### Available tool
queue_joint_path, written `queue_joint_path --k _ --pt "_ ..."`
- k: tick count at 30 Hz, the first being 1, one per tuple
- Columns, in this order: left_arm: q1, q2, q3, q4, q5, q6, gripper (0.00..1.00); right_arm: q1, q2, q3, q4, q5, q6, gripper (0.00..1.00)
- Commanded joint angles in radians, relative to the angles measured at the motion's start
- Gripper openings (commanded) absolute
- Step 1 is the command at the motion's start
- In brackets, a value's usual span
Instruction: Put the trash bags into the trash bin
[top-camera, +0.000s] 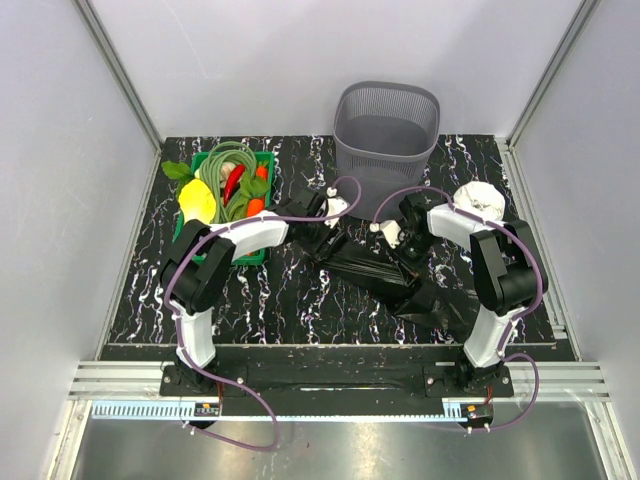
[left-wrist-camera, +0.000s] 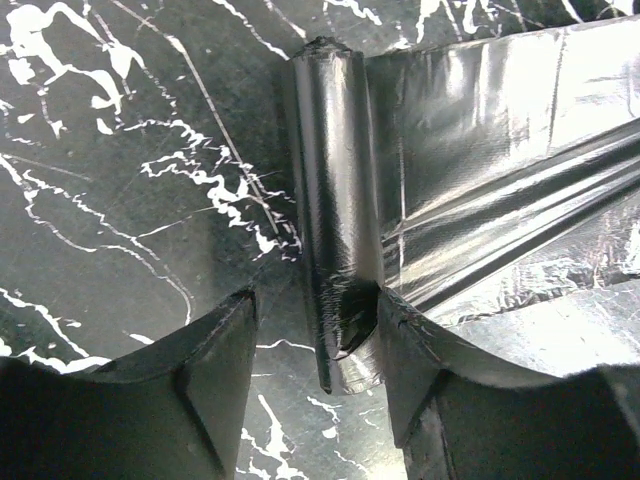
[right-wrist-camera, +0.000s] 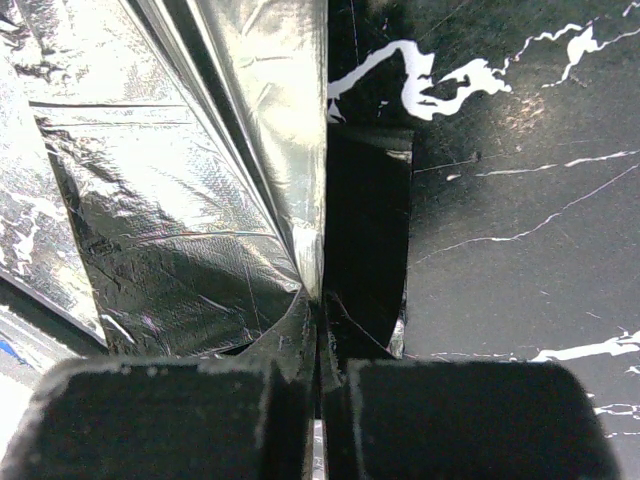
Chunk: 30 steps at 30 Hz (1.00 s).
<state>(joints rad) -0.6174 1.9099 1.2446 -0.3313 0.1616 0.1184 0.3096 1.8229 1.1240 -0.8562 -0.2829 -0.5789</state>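
The trash bags (top-camera: 385, 275) lie as one glossy black strip on the dark marbled table, in front of the grey mesh trash bin (top-camera: 388, 125). One end of the strip is wound into a tight roll (left-wrist-camera: 335, 180), and flat film (left-wrist-camera: 500, 150) runs off to the right of it. My left gripper (left-wrist-camera: 318, 335) is open and straddles the near end of the roll. Its right finger (left-wrist-camera: 425, 370) touches the roll and its left finger (left-wrist-camera: 215, 380) stands apart. My right gripper (right-wrist-camera: 320, 330) is shut on the film's edge (right-wrist-camera: 200, 180). In the top view the left gripper (top-camera: 322, 232) is at the strip's left end and the right gripper (top-camera: 398, 243) is near its middle.
A green crate (top-camera: 258, 255) holding toy vegetables stands at the left of the table, beside my left arm. White walls with metal frame posts close in the table at the back and both sides. The trash bin stands at the table's back edge.
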Motion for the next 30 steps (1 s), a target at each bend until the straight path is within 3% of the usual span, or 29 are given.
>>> queue_joint_path --k 1,16,26,30 --pt "0.036 -0.022 -0.008 -0.049 -0.123 0.018 0.55 0.003 0.036 -0.026 -0.013 0.068 -0.029 0.00" --pt "0.085 0.026 0.067 -0.152 -0.206 0.017 0.55 0.002 -0.022 -0.082 -0.038 0.172 -0.062 0.00" --pt "0.146 -0.012 0.085 -0.166 -0.194 0.030 0.55 -0.009 -0.071 -0.087 -0.084 0.222 -0.099 0.00" --pt "0.156 -0.037 0.105 -0.176 -0.128 0.032 0.56 -0.009 -0.076 -0.070 -0.095 0.195 -0.091 0.00"
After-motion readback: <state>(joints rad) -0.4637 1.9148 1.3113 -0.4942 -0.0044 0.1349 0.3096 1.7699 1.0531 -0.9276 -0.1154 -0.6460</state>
